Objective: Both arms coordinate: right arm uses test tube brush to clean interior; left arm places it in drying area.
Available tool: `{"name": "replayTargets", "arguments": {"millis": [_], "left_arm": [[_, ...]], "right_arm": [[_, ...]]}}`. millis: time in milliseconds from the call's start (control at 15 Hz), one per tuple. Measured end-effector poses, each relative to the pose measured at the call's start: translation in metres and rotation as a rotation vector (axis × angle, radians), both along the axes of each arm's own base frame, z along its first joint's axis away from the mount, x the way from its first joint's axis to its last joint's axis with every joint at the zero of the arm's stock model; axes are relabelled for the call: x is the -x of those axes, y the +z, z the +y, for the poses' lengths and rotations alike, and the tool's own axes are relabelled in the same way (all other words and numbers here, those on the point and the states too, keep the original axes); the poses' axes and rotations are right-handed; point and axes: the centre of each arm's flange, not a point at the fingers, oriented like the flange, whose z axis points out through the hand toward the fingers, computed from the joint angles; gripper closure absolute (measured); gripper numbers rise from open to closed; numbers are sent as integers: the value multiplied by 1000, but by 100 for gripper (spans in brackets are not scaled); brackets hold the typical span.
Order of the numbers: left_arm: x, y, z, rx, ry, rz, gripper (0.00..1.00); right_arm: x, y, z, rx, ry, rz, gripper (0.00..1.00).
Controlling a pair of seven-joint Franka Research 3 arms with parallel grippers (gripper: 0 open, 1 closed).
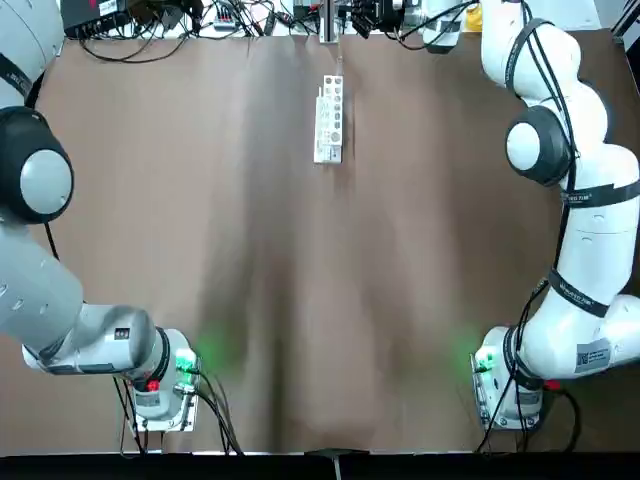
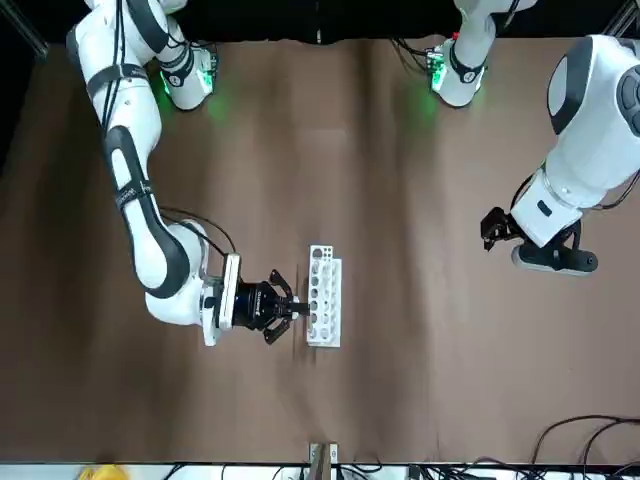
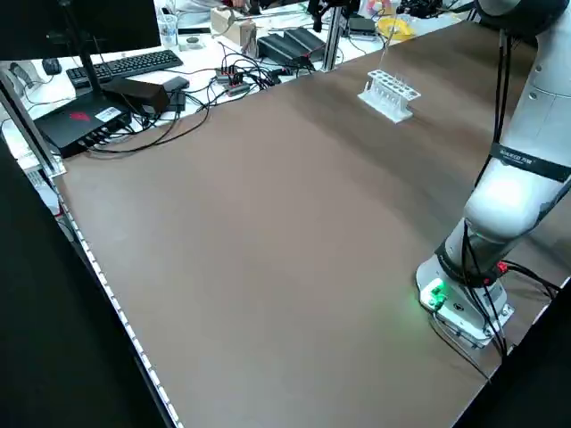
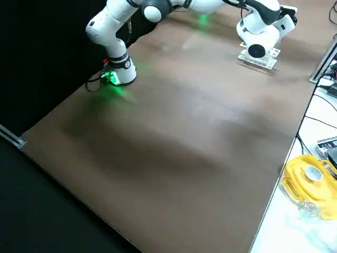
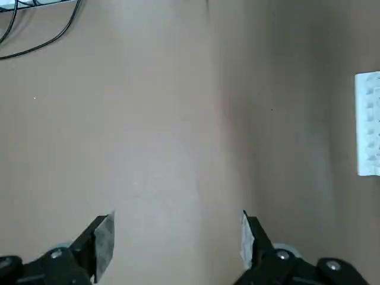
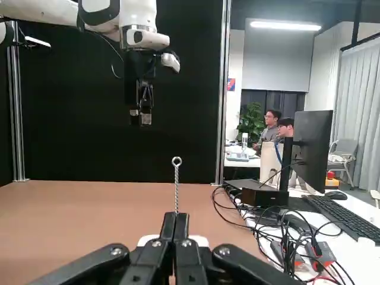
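One test tube brush [image 6: 176, 185], upright.

Beyond table's far edge: keyboard [image 3: 125, 66], monitor [image 6: 311, 155], cables [image 3: 234, 78].
Past table's right edge: yellow object [image 4: 309, 182], perhaps a container.
Background: two people [image 6: 279, 132].

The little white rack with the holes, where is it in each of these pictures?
Top view: the rack lies near the far edge, centre.
Front view: low centre, right beside the right gripper.
Left side view: far upper right.
Right side view: not in it.
Left wrist view: a slice at the right edge.
Right wrist view: only a white bit behind the fingers.
Shared landmark: the brown table.
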Motion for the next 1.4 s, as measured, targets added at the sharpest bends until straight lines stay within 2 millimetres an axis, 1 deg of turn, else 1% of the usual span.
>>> {"name": "replayTargets", "arguments": {"millis": [533,1067,1400], "left_arm": [[0,0,0,0,0,1,0],[1,0,-2,0,-4,1,0],[2,-5,-3,-2,-5,10,0]], "right_arm": [[1,-3,2,2,2,3,98],[3,-22,5,8,4,22,98],[3,-26,4,11,4,3,98]]}}
